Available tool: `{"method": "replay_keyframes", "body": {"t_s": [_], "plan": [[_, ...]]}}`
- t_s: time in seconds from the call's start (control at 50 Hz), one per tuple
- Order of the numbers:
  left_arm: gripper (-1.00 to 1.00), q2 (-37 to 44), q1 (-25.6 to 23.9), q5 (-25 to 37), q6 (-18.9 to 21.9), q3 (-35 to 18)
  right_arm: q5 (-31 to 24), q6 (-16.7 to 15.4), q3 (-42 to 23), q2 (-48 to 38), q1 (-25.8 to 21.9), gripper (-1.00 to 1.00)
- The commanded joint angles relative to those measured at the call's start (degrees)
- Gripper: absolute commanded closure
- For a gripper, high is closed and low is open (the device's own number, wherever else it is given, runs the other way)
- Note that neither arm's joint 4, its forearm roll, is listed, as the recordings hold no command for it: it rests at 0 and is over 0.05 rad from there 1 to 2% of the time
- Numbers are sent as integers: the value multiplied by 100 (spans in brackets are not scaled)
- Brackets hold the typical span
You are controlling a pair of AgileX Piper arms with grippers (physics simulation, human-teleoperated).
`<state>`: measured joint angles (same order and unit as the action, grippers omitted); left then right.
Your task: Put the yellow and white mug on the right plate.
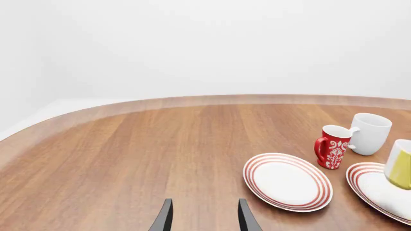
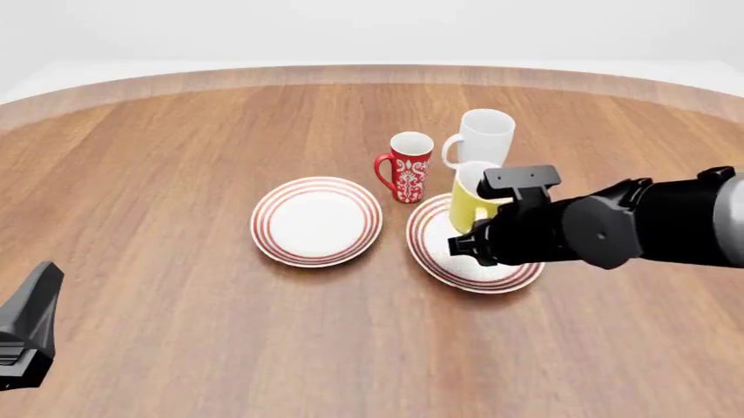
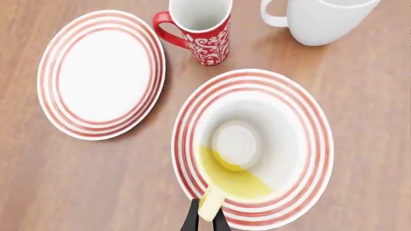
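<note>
The yellow and white mug (image 2: 470,200) is over the right plate (image 2: 440,258), a white plate with red rings. My right gripper (image 2: 482,232) is shut on the mug's yellow handle (image 3: 211,206). In the right wrist view I look down into the mug's white inside (image 3: 247,142), which covers most of the plate (image 3: 317,139). I cannot tell whether the mug's base touches the plate. The mug (image 1: 401,164) and plate (image 1: 374,188) also show in the left wrist view. My left gripper (image 1: 204,215) is open and empty, low at the near left (image 2: 30,335).
The left plate (image 2: 316,220) lies beside the right one. The red white-patterned mug (image 2: 409,167) and the taller white mug (image 2: 483,138) stand just behind the plates, close to the yellow mug. The table's curved far edge (image 2: 372,74) runs across the back.
</note>
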<state>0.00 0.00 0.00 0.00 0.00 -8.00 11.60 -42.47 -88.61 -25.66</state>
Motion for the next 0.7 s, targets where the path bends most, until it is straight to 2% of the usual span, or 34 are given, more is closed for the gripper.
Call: {"method": "replay_keyframes", "body": {"t_s": [0.02,0.12,0.2,0.7], "plan": [[-100,0,0,0,0,0,117,-3,-20,-150,55,100],[-100,0,0,0,0,0,177,20,-34,-240,37,100],[-100,0,0,0,0,0,193,-86,-9,-264,122,100],[-100,0,0,0,0,0,474,-60,-55,-626,166,100]]}}
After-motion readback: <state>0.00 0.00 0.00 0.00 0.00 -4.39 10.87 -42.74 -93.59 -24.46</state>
